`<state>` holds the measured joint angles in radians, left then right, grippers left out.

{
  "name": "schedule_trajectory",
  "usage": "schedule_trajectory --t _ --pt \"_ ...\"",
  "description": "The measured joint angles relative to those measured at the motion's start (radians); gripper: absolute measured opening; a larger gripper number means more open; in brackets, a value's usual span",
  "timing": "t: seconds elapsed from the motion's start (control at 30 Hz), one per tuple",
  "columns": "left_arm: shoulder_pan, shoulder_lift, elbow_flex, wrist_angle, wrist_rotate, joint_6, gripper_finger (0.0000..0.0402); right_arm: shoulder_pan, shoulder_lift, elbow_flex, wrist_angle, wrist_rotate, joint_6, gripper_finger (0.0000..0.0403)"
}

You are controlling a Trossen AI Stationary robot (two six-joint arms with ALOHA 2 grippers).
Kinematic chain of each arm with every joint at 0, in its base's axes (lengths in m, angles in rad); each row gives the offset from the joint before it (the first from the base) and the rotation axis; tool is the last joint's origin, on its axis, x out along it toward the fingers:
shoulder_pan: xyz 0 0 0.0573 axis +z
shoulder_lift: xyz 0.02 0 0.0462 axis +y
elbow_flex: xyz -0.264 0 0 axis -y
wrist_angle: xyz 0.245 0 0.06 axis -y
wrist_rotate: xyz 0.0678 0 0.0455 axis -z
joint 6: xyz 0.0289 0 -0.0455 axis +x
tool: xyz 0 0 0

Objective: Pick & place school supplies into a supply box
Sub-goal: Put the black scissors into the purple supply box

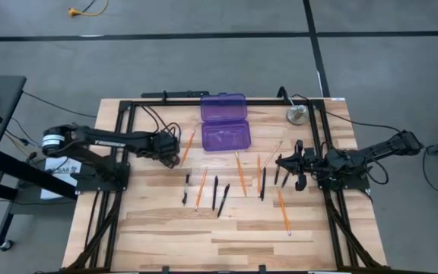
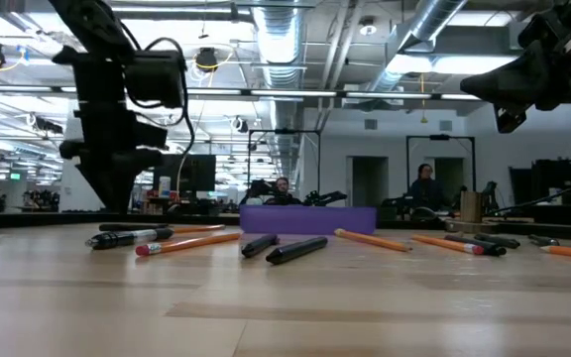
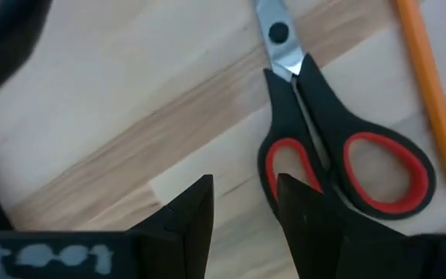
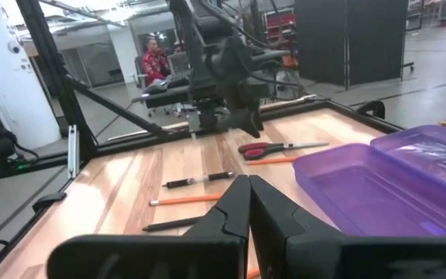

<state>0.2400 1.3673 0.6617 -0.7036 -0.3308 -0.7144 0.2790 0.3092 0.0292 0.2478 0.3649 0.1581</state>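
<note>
The scissors [image 3: 339, 155], black-handled with red-lined loops, lie flat on the wooden table beside an orange pencil [image 3: 428, 77]. My left gripper [image 3: 242, 217] is open and points down just above the table beside the scissors' handles, with bare wood between its fingers; the right wrist view shows it [image 4: 223, 116] above the scissors [image 4: 273, 147]. The purple supply box [image 1: 223, 122] lies open at the far middle. My right gripper [image 1: 282, 162] is shut and hovers level at the right.
Several black pens [image 1: 214, 192] and orange pencils [image 1: 241, 173] lie scattered across the table's middle. A pencil [image 1: 283, 211] lies nearer the front right. A round grey disc [image 1: 296, 115] sits at the far right. A black frame [image 1: 128, 106] borders the table.
</note>
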Motion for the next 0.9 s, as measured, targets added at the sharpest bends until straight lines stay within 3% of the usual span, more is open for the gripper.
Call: schedule_trajectory --t 0.17,0.9 --pt "0.034 0.041 0.000 0.047 0.060 0.041 0.0132 0.000 0.000 0.000 -0.004 0.000 0.000 0.0000" --pt "0.039 0.066 0.000 0.036 0.135 0.053 0.0132 0.000 0.000 0.000 -0.008 -0.001 0.001 0.0000"
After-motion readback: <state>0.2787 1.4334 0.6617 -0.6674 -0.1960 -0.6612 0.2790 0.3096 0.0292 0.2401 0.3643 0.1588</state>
